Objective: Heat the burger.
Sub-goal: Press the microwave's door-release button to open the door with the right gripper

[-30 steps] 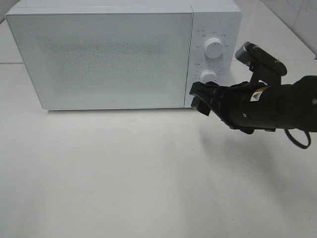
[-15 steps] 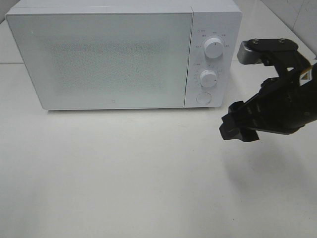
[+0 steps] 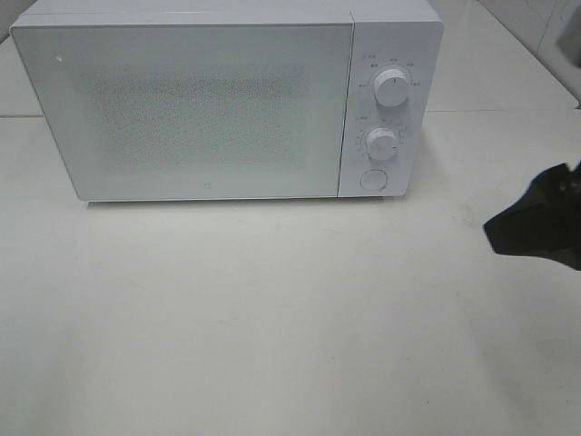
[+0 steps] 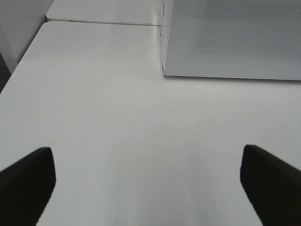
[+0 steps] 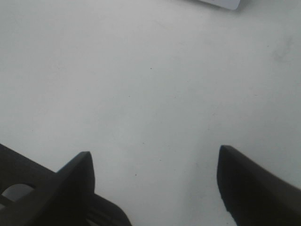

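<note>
No burger shows in any view. The white microwave (image 3: 209, 109) stands at the back of the table with its door shut; its frosted front reveals nothing inside. My right gripper (image 3: 519, 227) is at the far right edge of the high view, low over the table and well clear of the microwave. In the right wrist view this gripper (image 5: 154, 160) is open, with only bare tabletop between its fingers. My left gripper (image 4: 146, 155) is open and empty too, over the table in front of the microwave's (image 4: 235, 37) left corner.
The microwave's control panel carries an upper knob (image 3: 392, 86), a lower knob (image 3: 382, 143) and a round button (image 3: 371, 180). The white table (image 3: 272, 309) stretches in front. A seam (image 4: 103, 22) joins a second table behind.
My right gripper has drawn back from the microwave's control panel, moving right and slightly down to the edge of the high view. The microwave has not moved.
</note>
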Tool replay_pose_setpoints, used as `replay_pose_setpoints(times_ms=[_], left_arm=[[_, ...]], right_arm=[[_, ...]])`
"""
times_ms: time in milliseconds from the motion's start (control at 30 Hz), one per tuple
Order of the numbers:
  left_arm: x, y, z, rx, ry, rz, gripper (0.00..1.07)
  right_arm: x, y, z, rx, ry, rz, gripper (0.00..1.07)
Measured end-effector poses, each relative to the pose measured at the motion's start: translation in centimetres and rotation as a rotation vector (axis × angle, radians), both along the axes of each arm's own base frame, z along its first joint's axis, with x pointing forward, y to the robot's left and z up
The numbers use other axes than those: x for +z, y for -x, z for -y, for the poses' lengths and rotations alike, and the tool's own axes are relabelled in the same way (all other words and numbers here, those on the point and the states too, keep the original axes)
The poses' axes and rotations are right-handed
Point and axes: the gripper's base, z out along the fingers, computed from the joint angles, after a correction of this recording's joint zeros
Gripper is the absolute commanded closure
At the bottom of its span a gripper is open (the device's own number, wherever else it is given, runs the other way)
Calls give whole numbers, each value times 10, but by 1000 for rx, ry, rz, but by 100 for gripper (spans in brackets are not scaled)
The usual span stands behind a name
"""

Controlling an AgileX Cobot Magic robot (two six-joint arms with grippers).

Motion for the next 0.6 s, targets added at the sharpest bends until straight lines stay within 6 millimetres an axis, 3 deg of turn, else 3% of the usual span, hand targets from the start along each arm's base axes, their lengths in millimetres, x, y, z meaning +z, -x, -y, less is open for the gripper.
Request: replay_pose_setpoints(times_ms=[167, 233, 267, 333, 433, 600], left_arm=[[0, 0, 0, 0, 0, 0, 6], [0, 0, 0, 0, 0, 0, 6], [0, 0, 0, 0, 0, 0, 6], [0, 0, 0, 0, 0, 0, 6], [0, 0, 0, 0, 0, 0, 6], [0, 0, 0, 0, 0, 0, 6]], right_arm=[[16, 24, 14, 7, 15, 104, 28], [21, 45, 25, -4, 12, 175, 28], [21, 45, 25, -4, 12, 175, 28], [22, 70, 38, -46, -30, 248, 29], [22, 77, 41, -61, -48, 265, 29], [10, 111, 63, -222, -35, 292, 31]])
